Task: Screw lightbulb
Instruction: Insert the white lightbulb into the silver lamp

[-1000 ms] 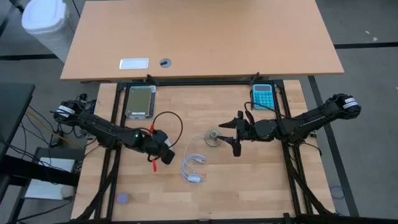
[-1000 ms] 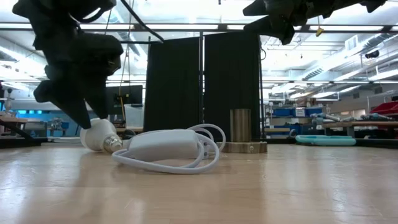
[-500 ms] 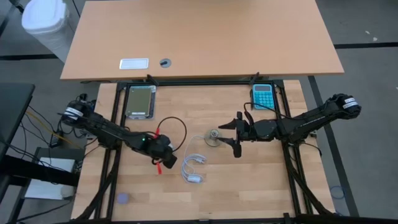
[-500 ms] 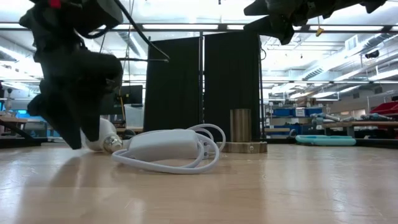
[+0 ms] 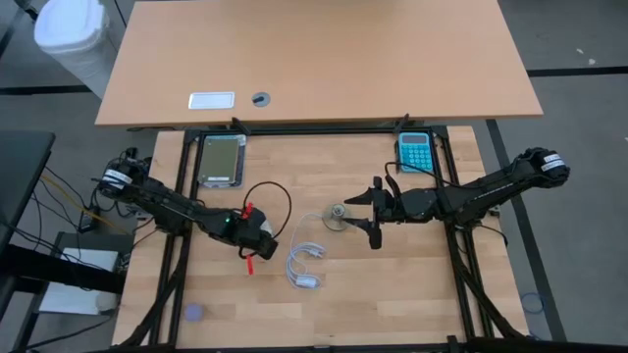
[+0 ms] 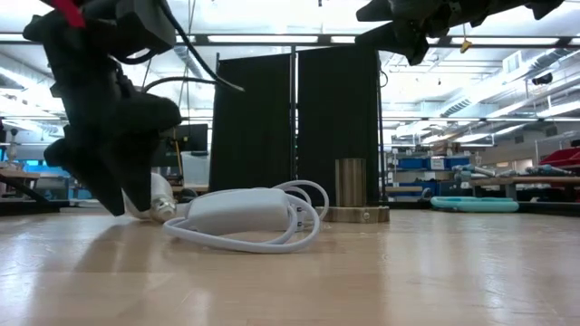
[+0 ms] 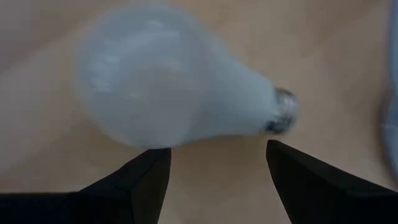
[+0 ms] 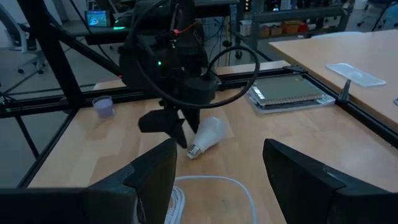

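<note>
The lightbulb (image 7: 180, 102) is seen lying on its side on the table, long axis crosswise ahead of the left gripper (image 7: 214, 180), whose jaws are spread; right gripper (image 8: 214, 174) is held open farther off.

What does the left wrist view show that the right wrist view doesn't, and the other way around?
Only the left wrist view shows the lightbulb up close, lying on bare wood just beyond the open left gripper, with its metal screw base plainly visible. Only the right wrist view shows the left arm from outside, the open right gripper, a white cable, a small purple cup and a flat device on the table. Both show the lightbulb lying on the wood, ungripped.
</note>
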